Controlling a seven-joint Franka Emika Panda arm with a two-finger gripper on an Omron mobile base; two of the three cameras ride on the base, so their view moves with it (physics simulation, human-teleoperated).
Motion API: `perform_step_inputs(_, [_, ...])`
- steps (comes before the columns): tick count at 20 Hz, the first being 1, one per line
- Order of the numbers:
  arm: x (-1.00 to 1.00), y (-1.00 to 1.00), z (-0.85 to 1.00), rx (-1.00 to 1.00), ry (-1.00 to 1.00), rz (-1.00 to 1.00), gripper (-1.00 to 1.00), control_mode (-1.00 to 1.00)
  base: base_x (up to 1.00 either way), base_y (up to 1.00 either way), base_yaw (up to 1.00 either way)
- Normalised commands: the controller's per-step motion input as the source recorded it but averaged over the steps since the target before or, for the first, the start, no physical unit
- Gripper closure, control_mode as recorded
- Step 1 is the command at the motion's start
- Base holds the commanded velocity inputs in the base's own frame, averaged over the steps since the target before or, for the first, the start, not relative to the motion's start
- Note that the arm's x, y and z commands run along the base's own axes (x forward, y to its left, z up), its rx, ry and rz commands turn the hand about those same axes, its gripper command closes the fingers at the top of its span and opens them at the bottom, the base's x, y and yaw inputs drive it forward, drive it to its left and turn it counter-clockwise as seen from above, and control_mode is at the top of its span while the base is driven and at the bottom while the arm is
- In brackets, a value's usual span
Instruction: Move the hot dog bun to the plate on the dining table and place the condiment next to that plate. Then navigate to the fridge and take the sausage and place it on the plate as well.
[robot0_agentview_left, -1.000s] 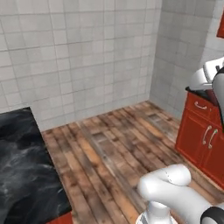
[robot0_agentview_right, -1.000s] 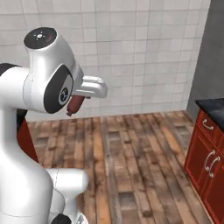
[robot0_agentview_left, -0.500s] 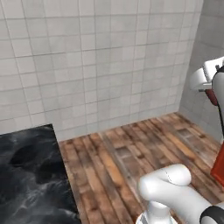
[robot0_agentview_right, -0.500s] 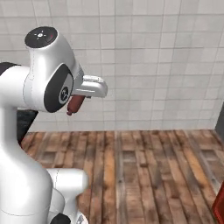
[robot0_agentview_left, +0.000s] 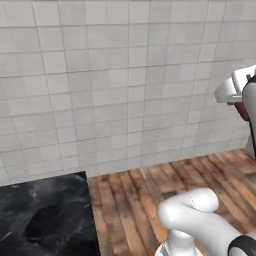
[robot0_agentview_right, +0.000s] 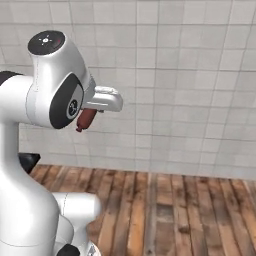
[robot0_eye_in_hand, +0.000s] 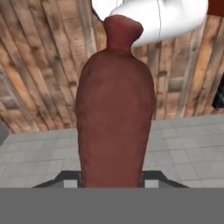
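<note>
The claw (robot0_eye_in_hand: 111, 181) is clamped on the sausage (robot0_eye_in_hand: 114, 113), carried high at the left of the right base view. A corner of the dark desk (robot0_agentview_left: 42, 215) shows lower left. Delivery leg, I'd say: reach the plate, lower, release.

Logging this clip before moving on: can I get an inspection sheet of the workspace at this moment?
Surface: glossy black marble dining table, corner at lower left of the left base view.
Job's things: dark red-brown sausage held in the gripper.
Clutter: nothing seen.
Gripper: gripper shut on the sausage, carried high.
Cables: nothing seen.
Surroundings: grey tiled wall, wooden plank floor.
</note>
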Motion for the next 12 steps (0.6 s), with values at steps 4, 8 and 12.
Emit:
perform_step_inputs(4, [0.00,0.00,0.00,0.00,0.00,0.00,1.00,1.00,1.00,-0.02,0.34])
perform_step_inputs(8, [0.00,0.00,0.00,0.00,0.00,0.00,1.00,1.00,1.00,-0.07,0.39])
perform_step_inputs(12, [0.00,0.00,0.00,0.00,0.00,0.00,1.00,1.00,1.00,-0.11,0.43])
